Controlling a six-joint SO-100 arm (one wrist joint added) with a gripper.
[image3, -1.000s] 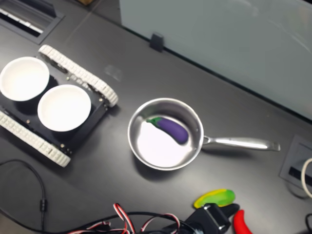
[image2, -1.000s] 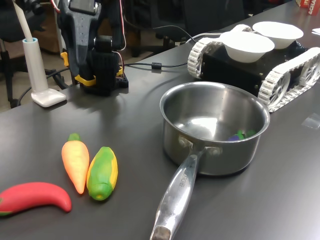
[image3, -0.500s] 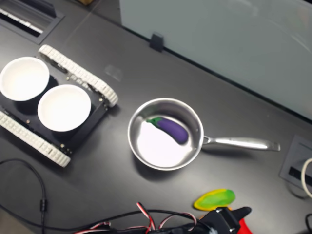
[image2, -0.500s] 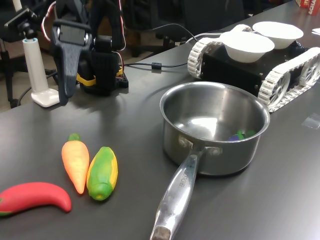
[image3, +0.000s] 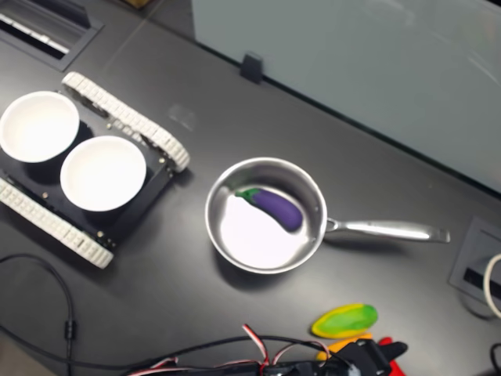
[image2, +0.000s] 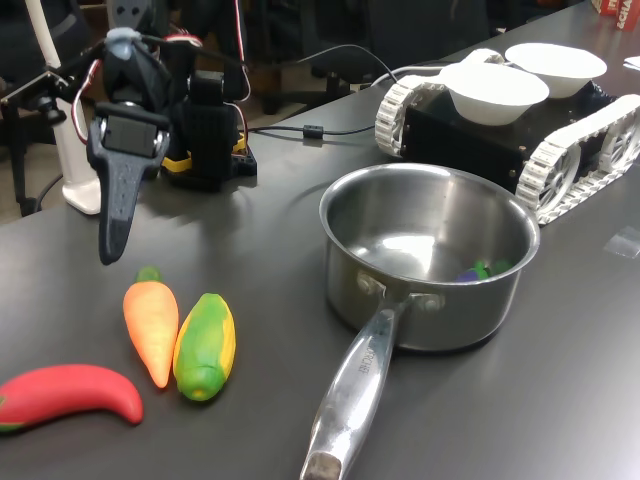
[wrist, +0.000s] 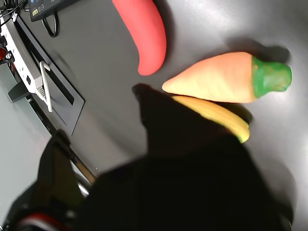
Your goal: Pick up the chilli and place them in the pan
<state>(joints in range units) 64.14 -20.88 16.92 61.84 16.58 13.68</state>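
In the first exterior view, the end effector (image2: 112,235), grip state unclear, hangs above the bench, the chilli (image2: 70,395) lying crosswise nearer and left.

carrot (image2: 150,328) & corn (image2: 205,345) beside chilli (image2: 70,395), saucepan & tracked robot with bowls elsewhere
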